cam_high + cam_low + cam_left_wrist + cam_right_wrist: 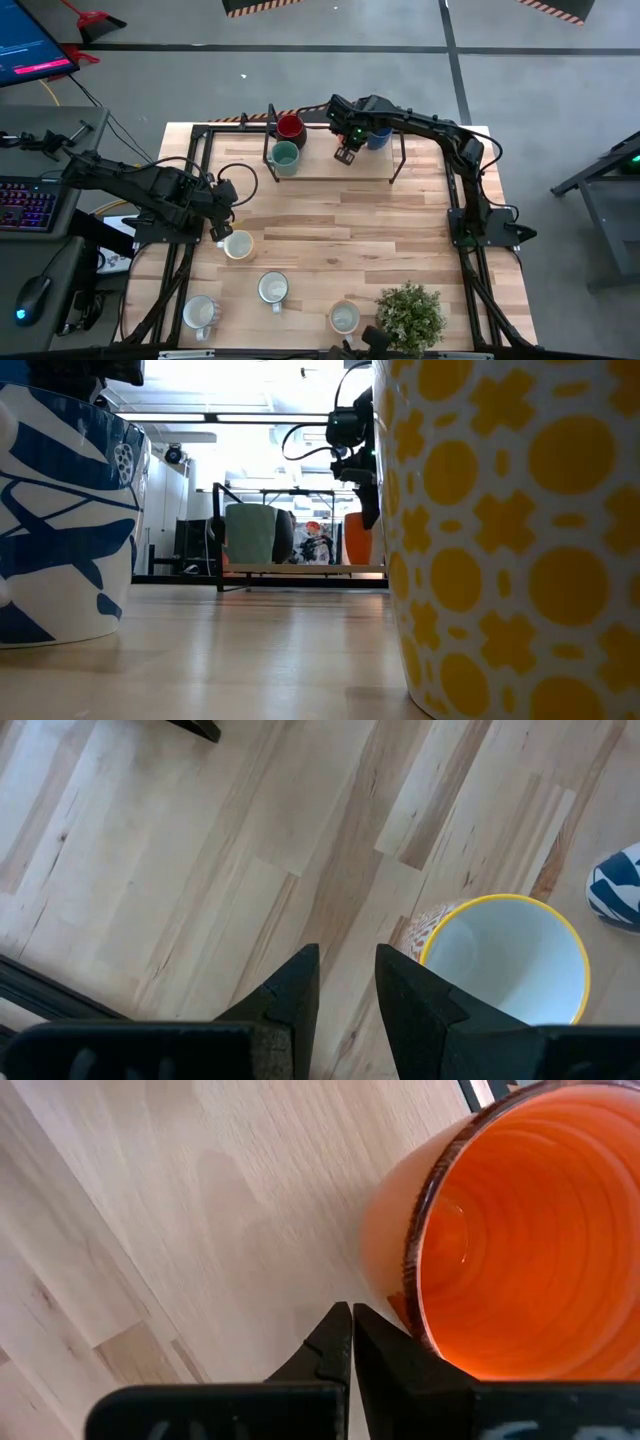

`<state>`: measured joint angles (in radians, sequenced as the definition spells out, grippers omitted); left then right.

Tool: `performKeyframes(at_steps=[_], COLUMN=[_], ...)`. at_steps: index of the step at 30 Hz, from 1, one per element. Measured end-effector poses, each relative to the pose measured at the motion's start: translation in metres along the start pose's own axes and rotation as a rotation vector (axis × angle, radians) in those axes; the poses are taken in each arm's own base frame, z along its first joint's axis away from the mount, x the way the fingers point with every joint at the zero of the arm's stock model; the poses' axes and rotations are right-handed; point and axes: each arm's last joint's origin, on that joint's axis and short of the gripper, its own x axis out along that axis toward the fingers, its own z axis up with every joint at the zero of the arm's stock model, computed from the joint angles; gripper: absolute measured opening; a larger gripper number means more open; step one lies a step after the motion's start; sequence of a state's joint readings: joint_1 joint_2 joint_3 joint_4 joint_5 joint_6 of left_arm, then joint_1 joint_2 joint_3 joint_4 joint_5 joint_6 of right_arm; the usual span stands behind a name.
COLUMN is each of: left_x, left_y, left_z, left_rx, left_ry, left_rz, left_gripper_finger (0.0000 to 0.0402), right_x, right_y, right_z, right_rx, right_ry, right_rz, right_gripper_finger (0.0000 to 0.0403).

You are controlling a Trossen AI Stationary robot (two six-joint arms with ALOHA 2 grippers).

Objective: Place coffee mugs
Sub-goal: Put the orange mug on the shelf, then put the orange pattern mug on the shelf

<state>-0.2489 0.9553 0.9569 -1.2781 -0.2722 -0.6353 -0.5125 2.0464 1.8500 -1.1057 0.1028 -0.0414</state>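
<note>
Orange mug [520,1230] glossy, ridged inside; right claw [352,1342] together beside it; left claw [347,985] apart, empty.

Bright, even overhead light
Low view: ceiling lights [262,420] glare white; the near yellow-patterned mug [510,530] looms blurred.

Overhead camera faces straight down at the tabletop [330,215]; low camera sits at surface level; both show the 12 o'clock rack [330,175].
</note>
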Motion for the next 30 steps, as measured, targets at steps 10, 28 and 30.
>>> performKeyframes(at_steps=[10,28,30], left_x=[0.000,0.000,0.000], left_y=[0.000,0.000,0.000], left_z=[0.000,0.000,0.000], left_rx=[0.000,0.000,0.000], left_ry=[0.000,0.000,0.000], left_rz=[0.000,0.000,0.000], left_gripper_finger=[0.0090,0.0090,0.0090], right_x=[0.000,-0.003,-0.005], right_y=[-0.001,0.022,0.031], right_z=[0.000,-0.007,-0.013], right_rx=[0.001,-0.028,-0.043], right_ry=[-0.001,0.067,0.124], right_rz=[-0.026,0.307,0.361], right_gripper_finger=[0.0002,0.0002,0.0002])
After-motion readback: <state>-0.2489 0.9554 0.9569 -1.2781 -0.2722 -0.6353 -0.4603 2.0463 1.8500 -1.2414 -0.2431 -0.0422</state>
